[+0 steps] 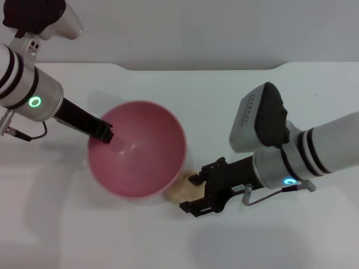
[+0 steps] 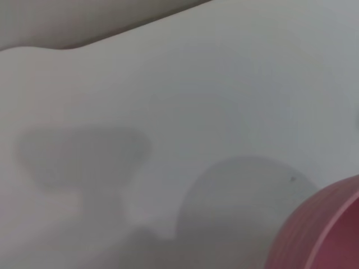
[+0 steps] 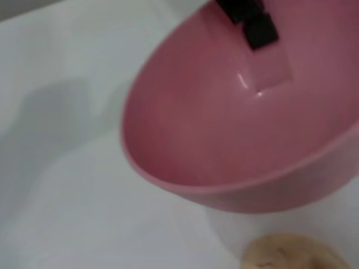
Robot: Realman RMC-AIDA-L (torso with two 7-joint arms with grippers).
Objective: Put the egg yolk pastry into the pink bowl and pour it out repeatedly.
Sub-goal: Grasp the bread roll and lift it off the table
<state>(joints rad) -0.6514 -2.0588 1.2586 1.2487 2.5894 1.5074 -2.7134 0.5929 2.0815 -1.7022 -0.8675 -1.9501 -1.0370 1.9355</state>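
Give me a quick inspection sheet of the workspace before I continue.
Surface: white table, bare around the work.
Pink bowl: tilted, held off the table by its rim, empty inside.
Egg yolk pastry: on the table beside the bowl's lower edge, outside it.
Clutter: nothing seen.
Left gripper: clamped on the bowl's rim.
Right gripper: open, at table level next to the pastry, not gripping it.
Cables: a thin lead loops at each wrist.
Surroundings: plain pale wall behind the table.

No legible text, labels, brands or numbers anywhere; small label on right gripper (image 1: 205, 196) unreadable.
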